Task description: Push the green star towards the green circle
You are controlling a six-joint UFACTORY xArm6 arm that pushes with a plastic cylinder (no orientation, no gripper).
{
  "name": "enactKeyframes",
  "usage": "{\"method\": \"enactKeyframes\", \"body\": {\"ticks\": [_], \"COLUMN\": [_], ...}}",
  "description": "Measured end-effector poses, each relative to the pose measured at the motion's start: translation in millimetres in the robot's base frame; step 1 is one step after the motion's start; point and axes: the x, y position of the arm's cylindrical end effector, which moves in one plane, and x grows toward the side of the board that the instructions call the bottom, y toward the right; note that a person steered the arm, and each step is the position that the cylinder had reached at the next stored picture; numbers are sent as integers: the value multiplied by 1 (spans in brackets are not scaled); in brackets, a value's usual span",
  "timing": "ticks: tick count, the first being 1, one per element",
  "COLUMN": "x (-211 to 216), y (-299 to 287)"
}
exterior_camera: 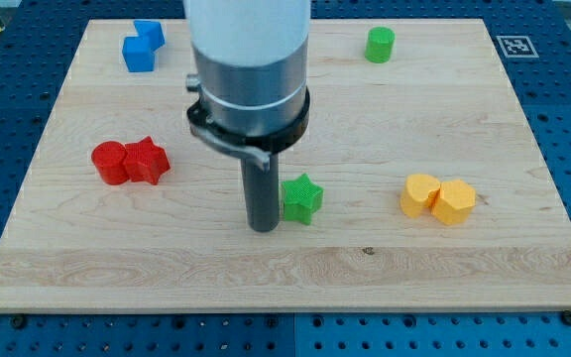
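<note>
The green star point(302, 197) lies on the wooden board just below the middle. My tip point(263, 226) rests on the board right beside the star's left side, touching or almost touching it. The green circle point(380, 45), a short cylinder, stands near the view's top, right of centre, well up and to the right of the star. The arm's white and grey body hides the board above the tip.
A red circle point(110, 163) and a red star point(148, 161) sit together at the view's left. Two blue blocks point(143, 46) sit at the top left. A yellow heart point(420, 195) and a yellow hexagon point(454, 202) sit at the right. The board's edge point(285, 309) runs along the bottom.
</note>
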Motion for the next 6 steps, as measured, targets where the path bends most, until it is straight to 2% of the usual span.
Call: {"method": "enactKeyframes", "body": {"ticks": [1, 6], "x": [4, -137], "y": [17, 107]}}
